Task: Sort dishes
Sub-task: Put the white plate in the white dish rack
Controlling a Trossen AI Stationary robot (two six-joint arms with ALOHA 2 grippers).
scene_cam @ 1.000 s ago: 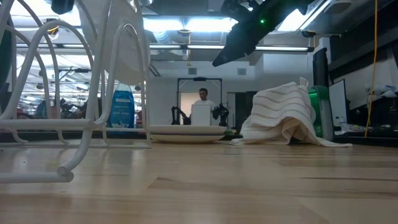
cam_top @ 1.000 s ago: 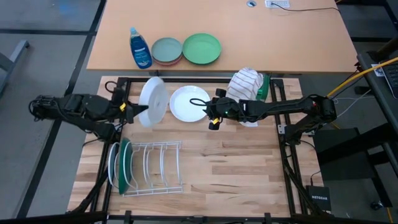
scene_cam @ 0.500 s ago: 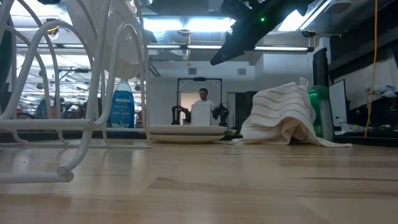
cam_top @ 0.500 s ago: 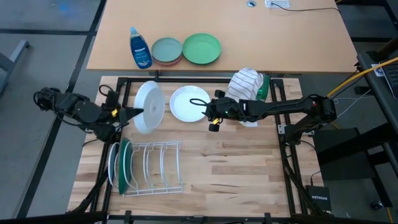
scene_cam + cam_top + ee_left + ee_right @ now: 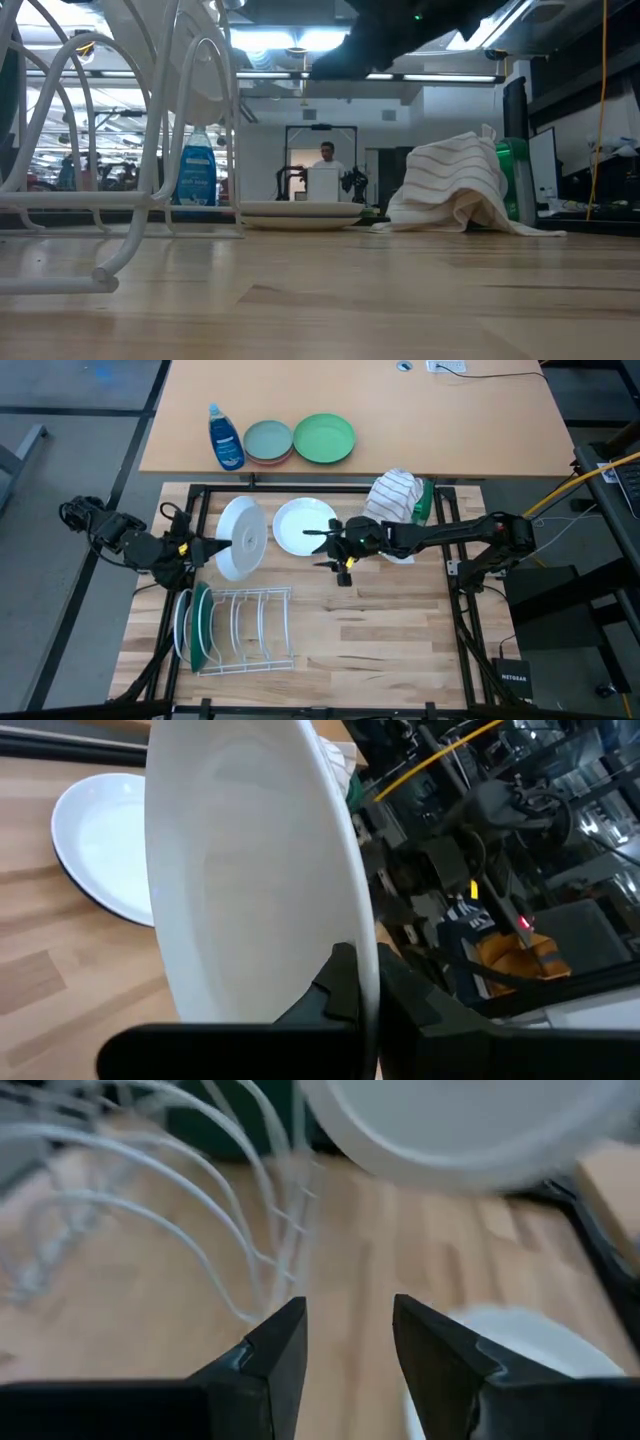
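Dishes are spread over three places on the wooden table (image 5: 380,630). One white plate (image 5: 241,537) is held clear of the table surface, tilted nearly on edge, by the left gripper (image 5: 205,544); in the left wrist view the jaws are clamped together on the rim of this plate (image 5: 250,870). A second white plate (image 5: 305,526) lies flat on the table just beside the held one, toward the right arm, and shows in the low view as a shallow disc (image 5: 300,214) resting on the wood.

Wire dish rack (image 5: 240,630) — positioned at the left front of the table — carries a dark green plate (image 5: 202,625) and a white plate (image 5: 182,622), both standing on edge in the slots at its left end. The remaining slots hold nothing.

Right gripper (image 5: 322,544) is extended across the table, above the near edge of the flat white plate. Its jaws stand apart with nothing between them; the right wrist view shows both fingers (image 5: 275,1355) separated, with the rack wires (image 5: 200,1210) and the raised plate (image 5: 460,1125) beyond.

A striped cloth (image 5: 395,495) lies bunched at the rear right of the table, next to a green object (image 5: 424,500). On the separate tan surface behind — well apart from the work area — stand a blue bottle (image 5: 224,437), a grey-blue plate (image 5: 268,440) stacked on another, and a light green plate (image 5: 324,437). A person (image 5: 325,155) is visible far back in the room.
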